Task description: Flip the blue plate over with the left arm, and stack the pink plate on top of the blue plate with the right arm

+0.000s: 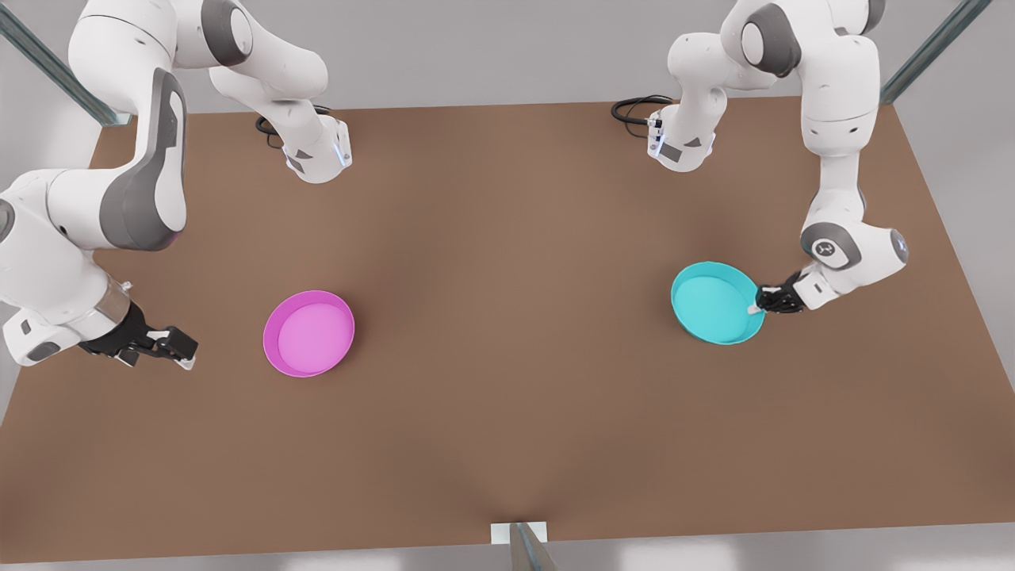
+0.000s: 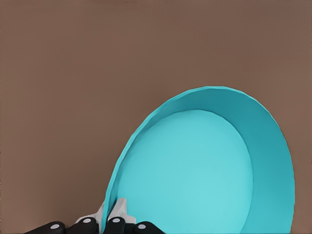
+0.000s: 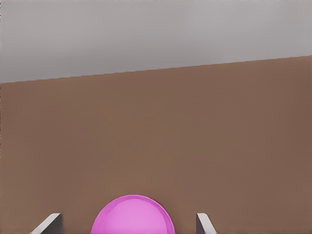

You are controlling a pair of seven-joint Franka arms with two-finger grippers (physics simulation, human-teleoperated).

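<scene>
Front view: brown bench (image 1: 507, 412), two plates well apart, one arm at each side.
Blue plate (image 1: 716, 303): right of centre in the frame, about flat on the bench, open side up, rim pinched on its right edge.
Left end effector (image 1: 763, 301): clamped on the blue plate's rim; in the left wrist view its fingers (image 2: 117, 214) straddle the rim of the plate (image 2: 204, 170).
Pink plate (image 1: 308, 332): left of centre, flat on the bench, open side up.
Right end effector (image 1: 181, 349): lower left, apart from the pink plate, spread open and empty; waiting. Its wrist view looks toward the pink plate (image 3: 132, 215).
Stage: rim gripped, flip not yet begun.
Risk: thin rim hold near one edge; plate may pivot or slip out while turning.
Risk: released too soon, it may drop back open side up or roll away.
</scene>
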